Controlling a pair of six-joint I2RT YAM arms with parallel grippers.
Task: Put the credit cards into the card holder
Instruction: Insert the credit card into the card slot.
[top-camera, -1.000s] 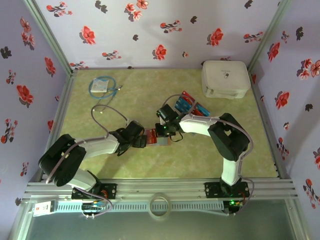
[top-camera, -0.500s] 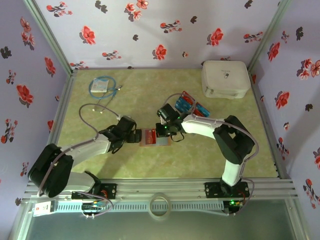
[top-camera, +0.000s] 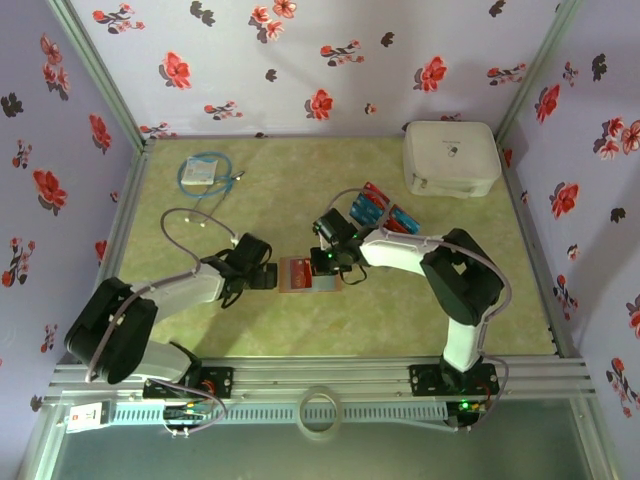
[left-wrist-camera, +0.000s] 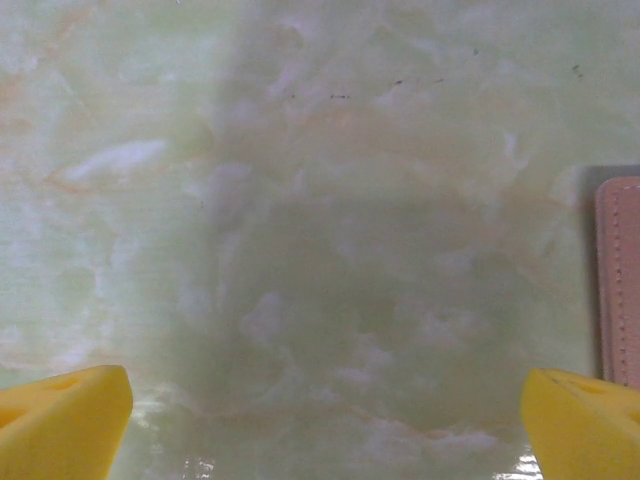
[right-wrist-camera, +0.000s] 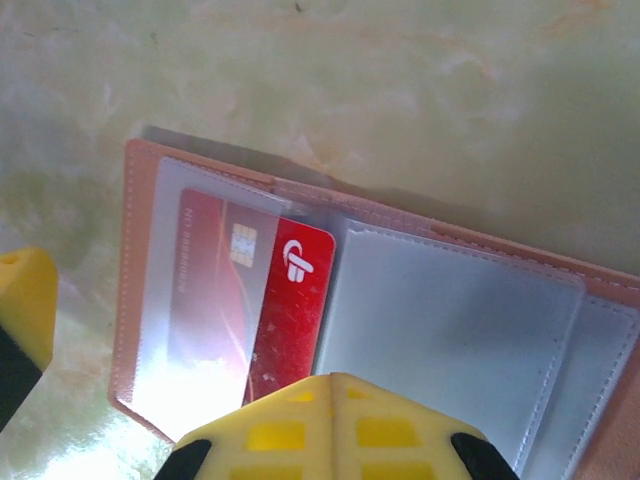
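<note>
Top external: no writing readable from this height. The white zip case (top-camera: 452, 157) carries a small dark mark on its lid, too small to read. One blue-cable packet (top-camera: 204, 172) lies well apart from both sets of fingers, at the far left. The loose credit cards (top-camera: 377, 208) are red and blue and overlap in one heap just beyond the right gripper (top-camera: 333, 267); the count is not certain. One card holder (top-camera: 303, 274), open and flat with a tan rim, lies between the two grippers. The left gripper (top-camera: 265, 276) is just beside its left edge, and the right gripper is over its right half.

Left wrist: two yellow fingertips (left-wrist-camera: 62, 420) are spread wide at the lower corners, with bare marbled table (left-wrist-camera: 320, 200) between them. Nothing is pinched. A strip of the card holder's stitched tan edge sits just beyond the right-hand fingertip.

Right wrist: both yellow tips are pressed together, seam to seam, at the bottom centre. Directly ahead of them the card holder lies open, showing tan leather-like edging, rounded corners and clear-grey pockets. One red card (right-wrist-camera: 295, 300) is about half inside the left pocket, its near edge at the fingertips; contact cannot be told. It has a white curled logo and a gold chip. The pale print under the film is unreadable. One more yellow tip shows left of the fingers.
</note>
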